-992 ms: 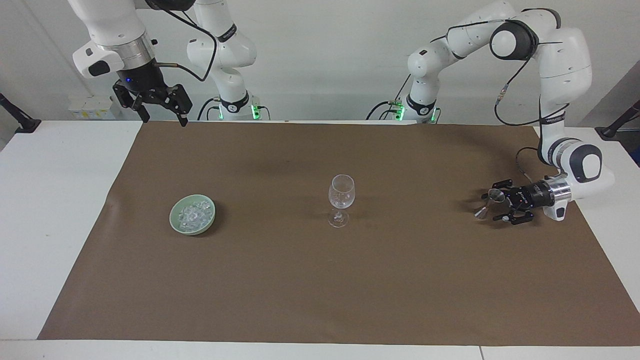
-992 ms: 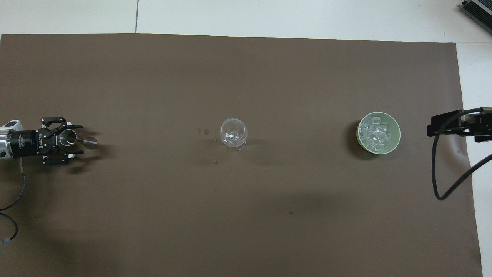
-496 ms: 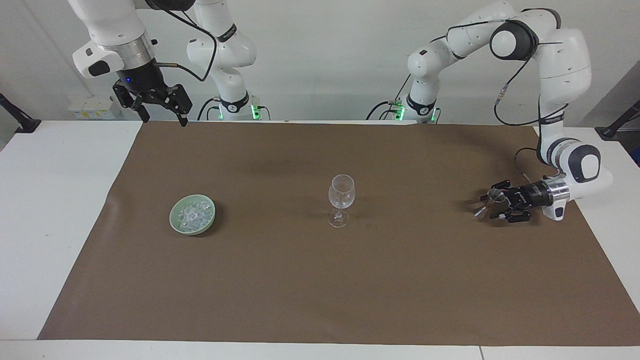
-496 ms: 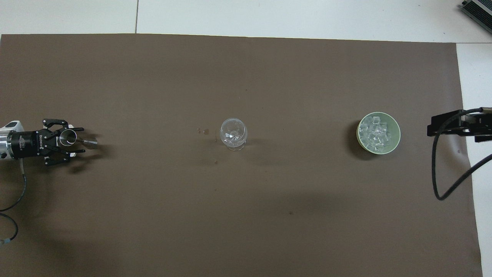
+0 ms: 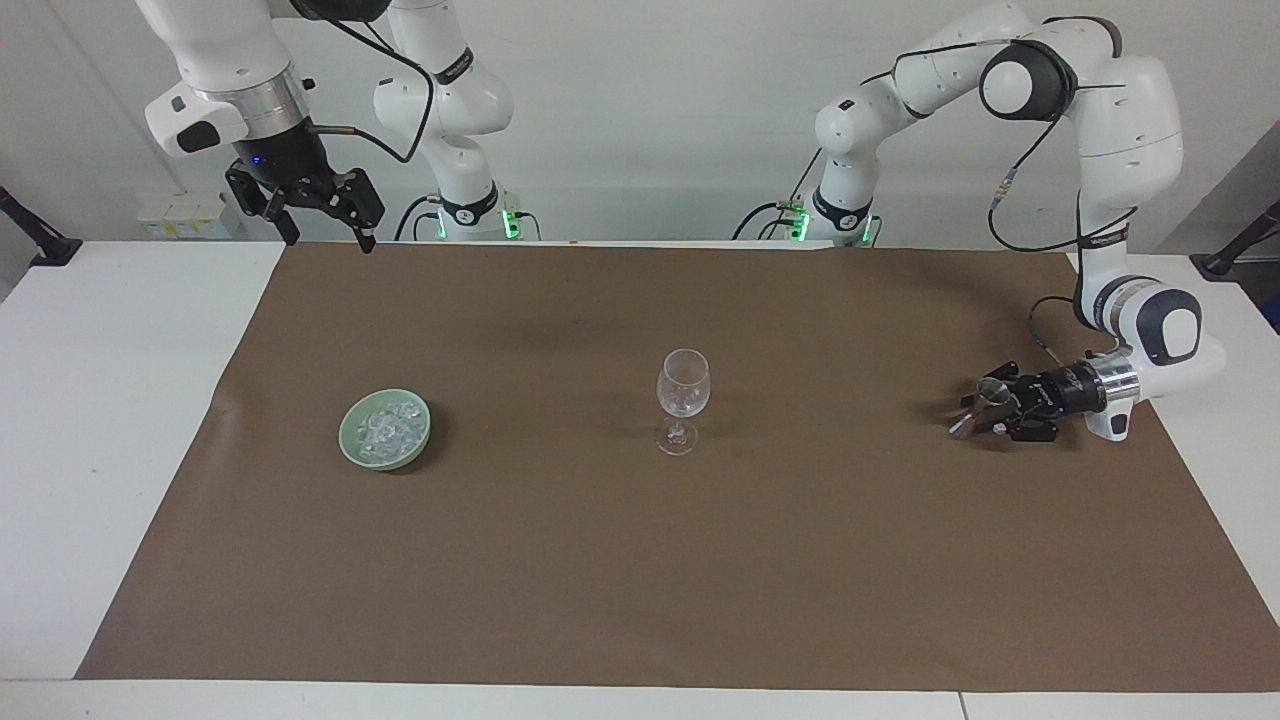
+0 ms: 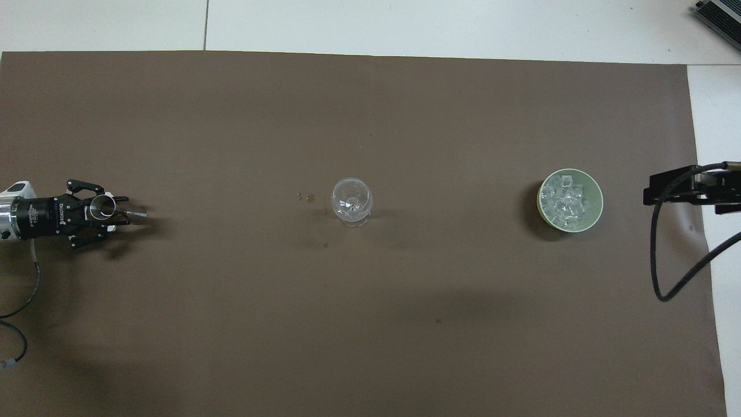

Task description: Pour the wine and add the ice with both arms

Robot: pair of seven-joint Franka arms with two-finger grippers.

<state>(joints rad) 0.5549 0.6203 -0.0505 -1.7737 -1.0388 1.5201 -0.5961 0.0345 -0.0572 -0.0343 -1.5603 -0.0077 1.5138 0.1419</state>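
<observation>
A clear wine glass [image 5: 683, 385] stands upright mid-mat and looks empty [image 6: 351, 201]. No wine shows in either view. Toward the right arm's end sits a pale green bowl [image 5: 350, 442] holding the ice [image 5: 390, 425], several glassy chunks [image 6: 567, 200]. At the left arm's end a small metal jigger [image 5: 990, 390] stands on the mat [image 6: 104, 207]. My left gripper [image 5: 985, 412] lies level, low over the mat and around the jigger [image 6: 118, 212]. My right gripper [image 5: 332, 243] hangs open and empty, high over the mat's end nearest its base, and waits.
A brown mat [image 5: 640, 560] covers most of the white table [image 5: 100, 400]. A few small specks [image 6: 307, 198] lie beside the glass toward the left arm's end. The right arm's black cable [image 6: 666, 278] loops over the mat's edge.
The left gripper has drawn in around the jigger over the last second. The right arm, glass and bowl have not moved.
</observation>
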